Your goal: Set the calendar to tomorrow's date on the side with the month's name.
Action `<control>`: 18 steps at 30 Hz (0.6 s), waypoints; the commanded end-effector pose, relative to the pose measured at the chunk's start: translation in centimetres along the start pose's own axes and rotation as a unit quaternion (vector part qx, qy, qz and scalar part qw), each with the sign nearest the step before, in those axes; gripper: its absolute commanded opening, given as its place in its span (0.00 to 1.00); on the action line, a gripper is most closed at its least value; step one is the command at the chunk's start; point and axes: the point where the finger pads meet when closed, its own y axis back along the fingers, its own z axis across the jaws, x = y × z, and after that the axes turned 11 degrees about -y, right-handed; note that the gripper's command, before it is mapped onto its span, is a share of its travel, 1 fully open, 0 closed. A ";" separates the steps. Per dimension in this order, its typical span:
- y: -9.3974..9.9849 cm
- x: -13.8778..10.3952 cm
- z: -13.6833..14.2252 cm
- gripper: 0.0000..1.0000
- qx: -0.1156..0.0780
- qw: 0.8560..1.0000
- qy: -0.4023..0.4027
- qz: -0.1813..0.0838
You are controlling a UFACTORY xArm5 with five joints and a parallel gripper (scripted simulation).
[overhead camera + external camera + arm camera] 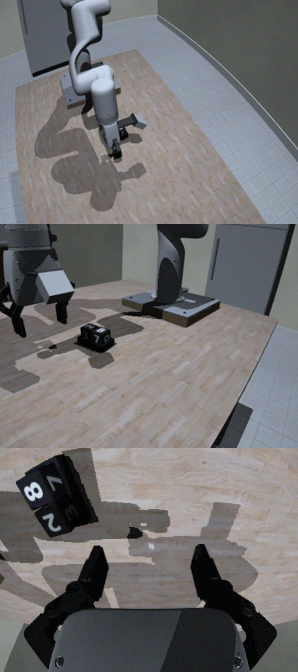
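Note:
The calendar is a low black tray (99,347) holding two black cubes side by side. The left cube (88,332) (61,518) has a 2 on top. The right cube (101,335) (45,486) has an 8 on top. The digits on their side faces include a 7 and a 3. In the top view the calendar (124,132) is mostly hidden behind the arm. My gripper (115,153) (41,326) (149,555) is open and empty. It hangs just above the table, beside the calendar and apart from it.
The arm's base plate (69,95) (176,309) sits at the back of the wooden table (189,176) (162,387). A grey cabinet (40,34) (244,265) stands behind it. The table's edge runs along the right in the exterior view.

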 end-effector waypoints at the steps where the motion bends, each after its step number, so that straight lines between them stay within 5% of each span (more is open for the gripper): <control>1: 0.1 -0.5 0.4 1.00 -0.002 1.000 -0.009 0.000; 18: -1.3 -0.5 0.4 1.00 -0.002 1.000 -0.009 0.000</control>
